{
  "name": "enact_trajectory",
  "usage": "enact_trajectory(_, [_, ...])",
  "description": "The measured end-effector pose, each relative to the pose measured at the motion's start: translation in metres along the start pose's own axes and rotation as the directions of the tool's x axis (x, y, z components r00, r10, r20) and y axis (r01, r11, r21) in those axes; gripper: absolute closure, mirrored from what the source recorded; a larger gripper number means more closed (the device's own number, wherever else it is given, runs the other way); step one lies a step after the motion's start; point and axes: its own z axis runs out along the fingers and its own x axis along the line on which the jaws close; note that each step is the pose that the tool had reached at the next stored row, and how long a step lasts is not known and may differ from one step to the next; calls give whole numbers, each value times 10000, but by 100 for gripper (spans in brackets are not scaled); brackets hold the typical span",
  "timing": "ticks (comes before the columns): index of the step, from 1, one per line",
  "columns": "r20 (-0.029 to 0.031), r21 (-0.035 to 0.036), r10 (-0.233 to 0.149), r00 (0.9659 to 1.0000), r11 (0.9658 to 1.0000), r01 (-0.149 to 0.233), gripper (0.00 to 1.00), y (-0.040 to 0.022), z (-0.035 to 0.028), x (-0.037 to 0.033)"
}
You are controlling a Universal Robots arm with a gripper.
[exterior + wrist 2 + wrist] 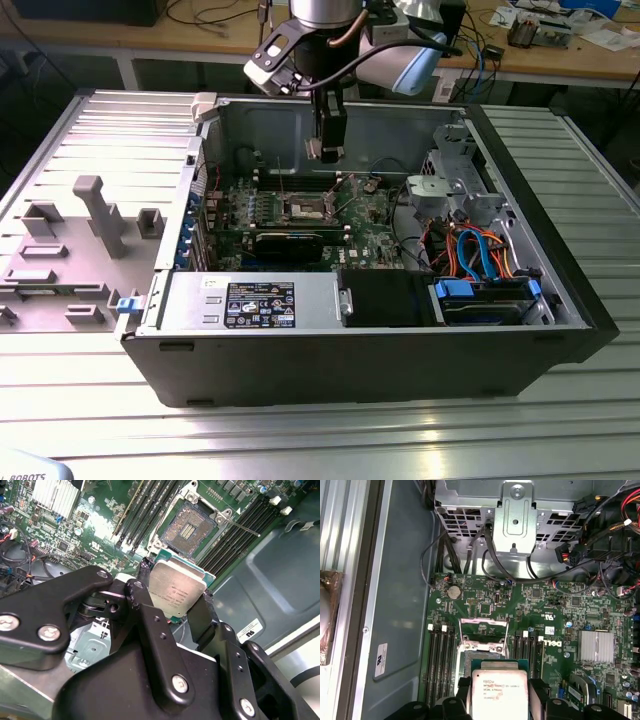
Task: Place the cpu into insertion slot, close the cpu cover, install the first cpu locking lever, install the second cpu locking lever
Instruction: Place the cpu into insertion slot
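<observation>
1. The gripper (325,150) is clamping the chip (175,590) by two opposite edges, with the fingers (200,617) set narrow against it.
2. The chip is hanging above the open socket (482,649) in the computer case (560,250), clear of it.
3. The cover (484,626) is standing raised off the socket.

My jaws hung inside the open computer case (350,370), gripping the cpu (322,150) above the motherboard (375,228) insertion slot (303,209).

An open computer case (350,372) on a ribbed metal worktop (300,440) holds a green motherboard (377,225), a silver power supply (190,300) and blue cables (478,243), with a grey tray (75,262) at the exterior view's left.
</observation>
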Motion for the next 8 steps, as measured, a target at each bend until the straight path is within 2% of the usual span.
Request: enact_trajectory(8, [1, 1, -1, 10000, 10000, 1, 46, -1, 11, 0])
